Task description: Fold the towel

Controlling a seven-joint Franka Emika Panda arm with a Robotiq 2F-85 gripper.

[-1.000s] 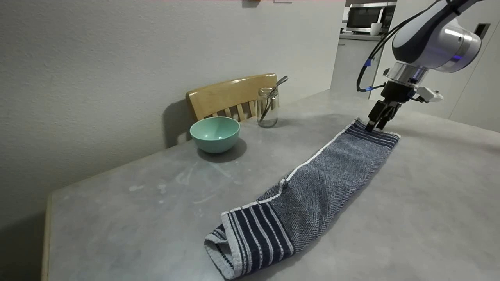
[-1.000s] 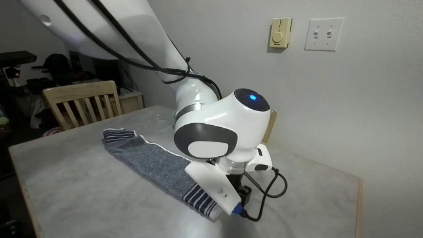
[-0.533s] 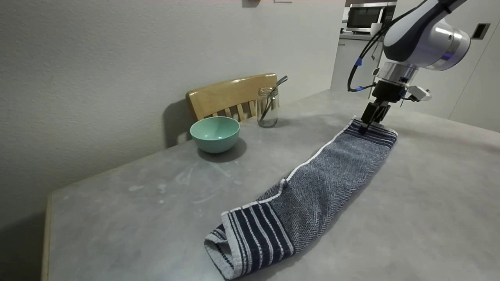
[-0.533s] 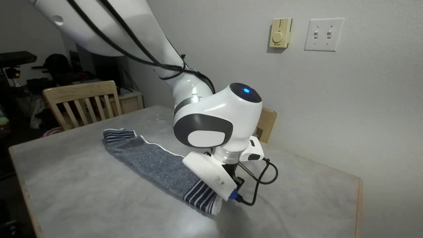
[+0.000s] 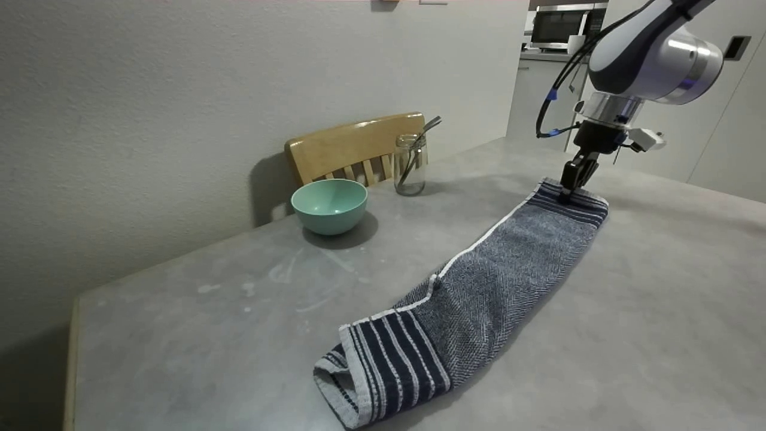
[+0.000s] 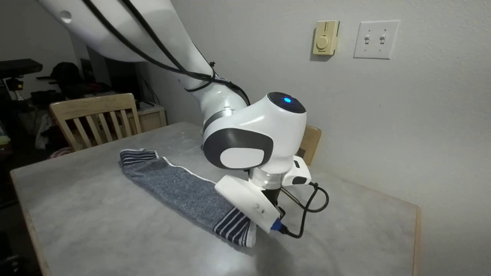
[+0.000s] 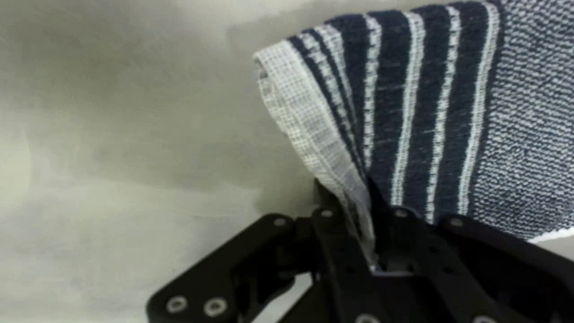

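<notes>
The blue-grey towel [image 5: 514,275] lies stretched along the table, with bands of dark and white stripes at both ends. Its near end in that exterior view is folded over, showing an open loop. At the far striped end my gripper [image 5: 567,193] points down onto the cloth. The wrist view shows the gripper [image 7: 349,190] shut on the white hem of the towel [image 7: 529,134], which is pinched upright between the fingers. In an exterior view the towel [image 6: 188,191] shows too, but the arm's white housing [image 6: 249,201] hides the fingertips.
A teal bowl [image 5: 329,206] and a glass jar [image 5: 410,167] with utensils stand on the table [image 5: 197,347] near the wall. A wooden chair [image 5: 353,146] is behind them. Another chair [image 6: 96,119] stands at the far table edge.
The fingers have come together on the towel's striped end. The arm has shifted slightly along the towel toward its other end, and the gripped hem has moved a little with it.
</notes>
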